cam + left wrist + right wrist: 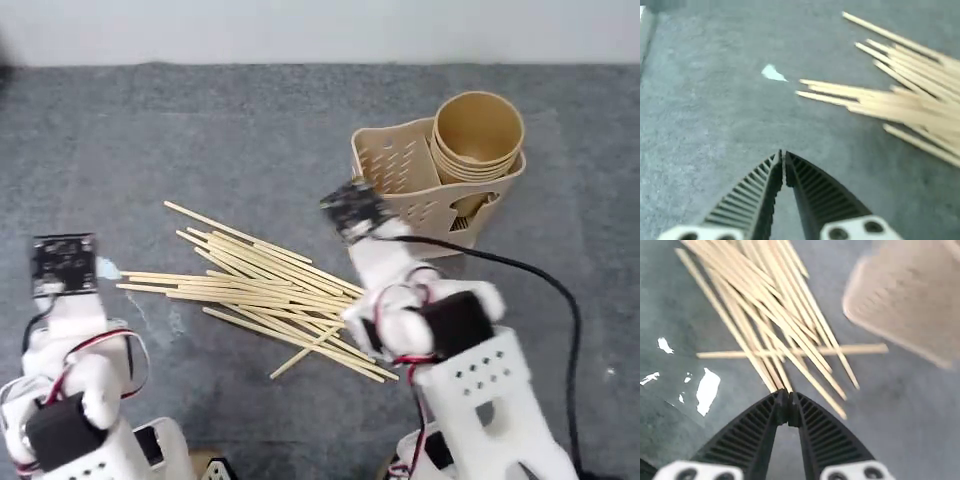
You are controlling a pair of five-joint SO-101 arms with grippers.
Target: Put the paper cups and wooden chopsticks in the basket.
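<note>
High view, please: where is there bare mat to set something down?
Bare mat lies beyond the chopsticks, left of the basket, and between the left arm and the back edge. Crowded: the chopstick pile and the right arm beside the basket.

Basket (400,165): 1, beyond the right gripper (787,396). Cups (478,130): 1 nested stack in the basket, about four rims showing; exact count not resolvable. Chopsticks (270,285): 1 loose pile, roughly twenty or more, too overlapped to count singly. The pile is just ahead of the right gripper's tips and farther ahead of the left gripper (782,156). Grippers: 2.
</note>
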